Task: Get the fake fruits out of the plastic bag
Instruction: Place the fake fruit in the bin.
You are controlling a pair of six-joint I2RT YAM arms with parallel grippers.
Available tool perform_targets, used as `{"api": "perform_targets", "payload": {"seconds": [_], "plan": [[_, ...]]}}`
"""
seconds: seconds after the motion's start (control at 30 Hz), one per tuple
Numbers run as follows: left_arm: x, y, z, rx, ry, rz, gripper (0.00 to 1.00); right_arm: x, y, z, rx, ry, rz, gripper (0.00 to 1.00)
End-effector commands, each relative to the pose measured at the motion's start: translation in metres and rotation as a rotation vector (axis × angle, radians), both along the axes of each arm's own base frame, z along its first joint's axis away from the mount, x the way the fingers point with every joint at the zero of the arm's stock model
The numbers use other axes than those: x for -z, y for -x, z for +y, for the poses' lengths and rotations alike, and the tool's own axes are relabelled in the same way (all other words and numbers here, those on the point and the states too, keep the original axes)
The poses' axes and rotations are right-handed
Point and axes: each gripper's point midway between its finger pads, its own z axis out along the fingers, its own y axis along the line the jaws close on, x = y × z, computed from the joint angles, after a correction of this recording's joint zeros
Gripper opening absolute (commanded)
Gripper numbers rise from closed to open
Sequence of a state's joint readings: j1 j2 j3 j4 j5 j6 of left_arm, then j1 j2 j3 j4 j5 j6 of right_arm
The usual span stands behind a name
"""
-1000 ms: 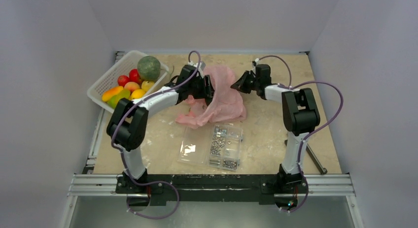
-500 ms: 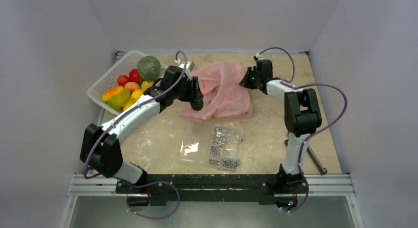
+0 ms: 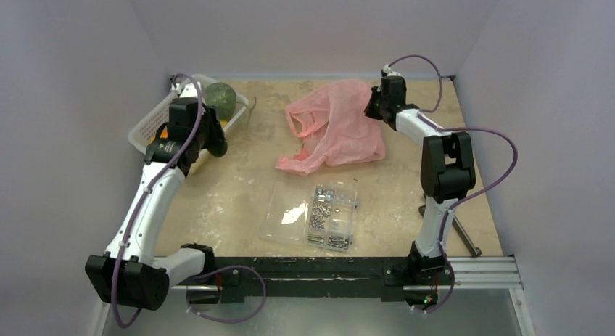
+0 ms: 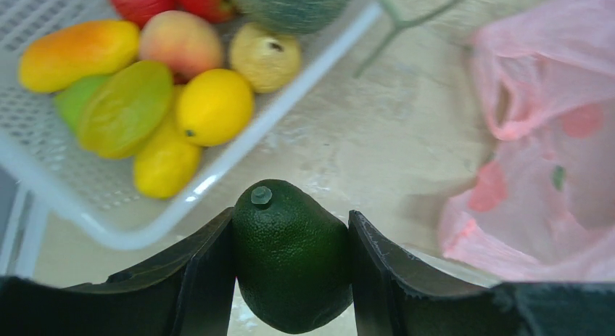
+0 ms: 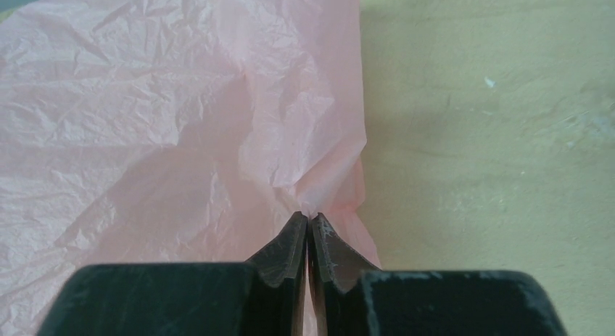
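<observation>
My left gripper [image 4: 290, 223] is shut on a dark green fake avocado [image 4: 291, 271] and holds it above the table, just short of the near rim of the white basket [image 4: 217, 173]. In the top view this gripper [image 3: 212, 141] is at the basket's right side. The basket holds the grey-green melon [image 3: 220, 100], which also shows in the left wrist view [image 4: 290, 2], and several red, yellow, orange and green fruits. My right gripper [image 5: 310, 216] is shut on a pinch of the pink plastic bag [image 5: 167, 118] at its far right edge [image 3: 375, 107]. The bag [image 3: 337, 129] lies crumpled, handles to the left.
A flat clear case of metal screws [image 3: 312, 214] lies in front of the bag. A dark metal tool [image 3: 460, 231] lies by the right arm's base. The basket [image 3: 149, 122] stands at the table's far left corner, near the wall.
My left arm has swung away from the bag to the left, to the basket, carrying the green avocado. My right gripper has pulled the bag's edge back and to the right, spreading it.
</observation>
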State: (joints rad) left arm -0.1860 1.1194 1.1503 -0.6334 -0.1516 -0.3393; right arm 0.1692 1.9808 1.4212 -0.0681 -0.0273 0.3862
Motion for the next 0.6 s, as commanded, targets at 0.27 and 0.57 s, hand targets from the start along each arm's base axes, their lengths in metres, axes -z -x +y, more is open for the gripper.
{"api": "perform_targets", "payload": {"seconds": [0.27,0.57], "plan": [[-0.003,-0.100,0.104,-0.285,0.007,0.059,0.00,-0.087,-0.016,-0.033,0.041,0.176,-0.161,0.47],[0.017,-0.160,0.134,-0.312,0.004,0.112,0.00,-0.130,0.005,-0.031,0.026,0.141,-0.274,0.61]]}}
